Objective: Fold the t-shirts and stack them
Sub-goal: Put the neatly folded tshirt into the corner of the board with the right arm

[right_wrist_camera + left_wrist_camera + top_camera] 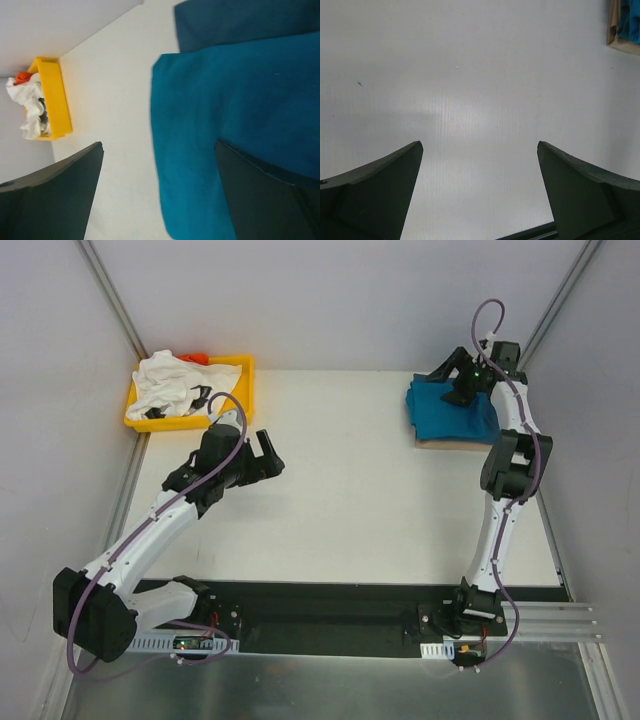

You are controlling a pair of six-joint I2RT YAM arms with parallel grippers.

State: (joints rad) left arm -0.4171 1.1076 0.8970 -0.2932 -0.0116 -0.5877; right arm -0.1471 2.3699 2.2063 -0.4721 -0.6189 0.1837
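Tabletop (pixel 350 500), white and flat, spread beneath both pairs of fingers. Teal-blue t-shirt (pixel 225 110), folded, directly below the right gripper (pixel 159 145): one dark finger (pixel 260 195) over the cloth, the other over bare table just off the folded edge. Right gripper released, jaws wide apart, nothing between them. Darker blue t-shirt (pixel 240 20) beyond those fingertips, partly covered by the teal one. Tan board (pixel 445 443) under the pile, showing along its near side. Yellow plastic tray (pixel 243 375) well apart from the right fingers, far off to their left in the wrist view; behind and to the left of the left gripper (pixel 268 455) in the top view. White t-shirt with black marks (pixel 170 385) crumpled inside that tray, spilling over its rim. Left gripper likewise released, fingers (pixel 385 175) spread wide above bare table, holding nothing, a corner of the board and teal cloth far ahead and to the right of its fingertips. Small orange-red object (pixel 198 358) at the tray's far side, touching the white cloth; too small to identify.
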